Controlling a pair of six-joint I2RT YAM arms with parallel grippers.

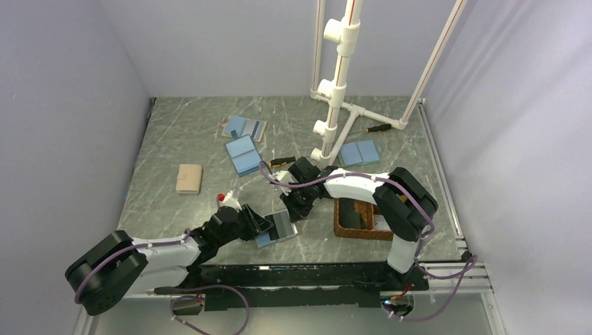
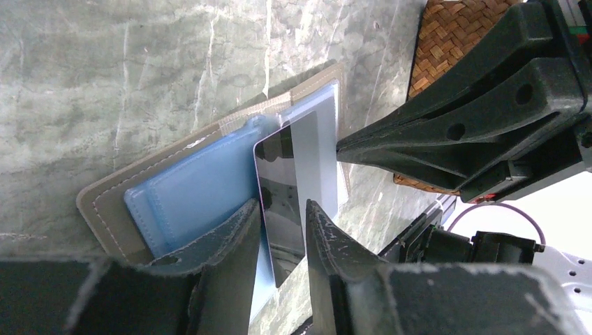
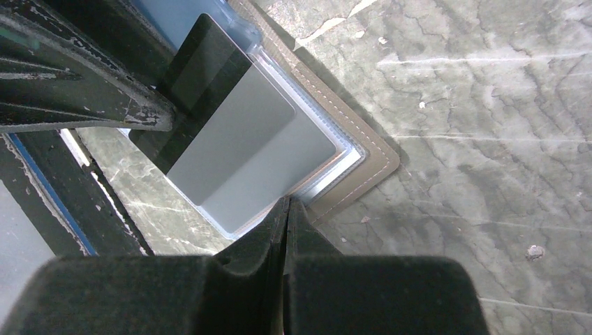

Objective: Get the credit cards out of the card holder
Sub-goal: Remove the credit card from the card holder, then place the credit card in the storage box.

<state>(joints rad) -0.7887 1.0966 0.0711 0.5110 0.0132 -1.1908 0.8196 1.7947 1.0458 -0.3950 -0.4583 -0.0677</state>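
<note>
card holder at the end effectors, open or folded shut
Open: the card holder lies spread flat on the table, blue inside up, a card across it.

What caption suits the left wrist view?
Open left pincer straddles a card on the card holder; shut right pincer at its edge.

**Desk:** Entry one, card holder (image 2: 181, 188). What can't you see?
**Operator:** On my left wrist camera, its near end sits behind the left claw (image 2: 283, 209). Overhead, both claws cover a little of it.
**Desk:** Entry two, credit cards (image 2: 307, 160)?
**Operator:** One grey-and-dark card shows, its near end running behind that claw's fingers. Any more beneath it, I cannot tell. Print unreadable.
**Desk:** Entry three, wicker tray (image 2: 454, 28)?
**Operator:** Cut off by the top edge, partly behind the right claw (image 2: 338, 146). Overhead, my right arm (image 1: 356, 183) covers part of it.
</note>
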